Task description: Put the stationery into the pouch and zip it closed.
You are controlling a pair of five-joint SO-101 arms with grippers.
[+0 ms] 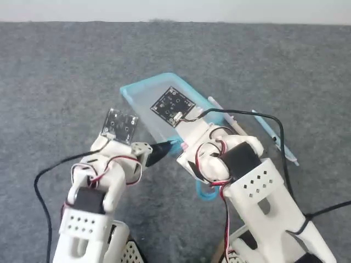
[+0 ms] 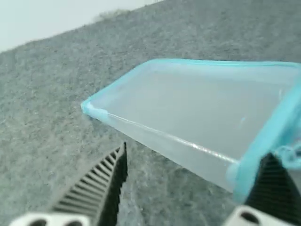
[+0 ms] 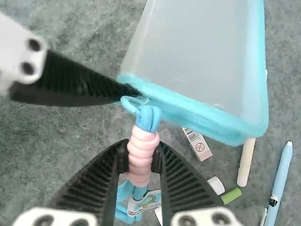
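Note:
The pouch (image 1: 143, 101) (image 2: 197, 103) (image 3: 202, 52) is translucent with a teal rim and its near end is held up off the grey carpet. My right gripper (image 3: 140, 148) (image 1: 184, 147) is shut on the pink zipper pull (image 3: 139, 150), which hangs on a teal cord at the pouch's near corner. My left gripper (image 2: 196, 153) (image 1: 159, 150) is open, with one finger (image 3: 80, 84) touching that same corner. Beside the pouch lie a blue pen (image 3: 280, 174) (image 1: 274, 134), a cream stick (image 3: 246, 162) (image 1: 227, 118) and small pieces (image 3: 221, 188).
A small labelled item (image 3: 197, 143) lies half under the pouch's edge. A teal loop (image 1: 205, 193) trails from the zipper cord under the right arm. Grey carpet (image 1: 66, 71) stretches out on the left and far sides.

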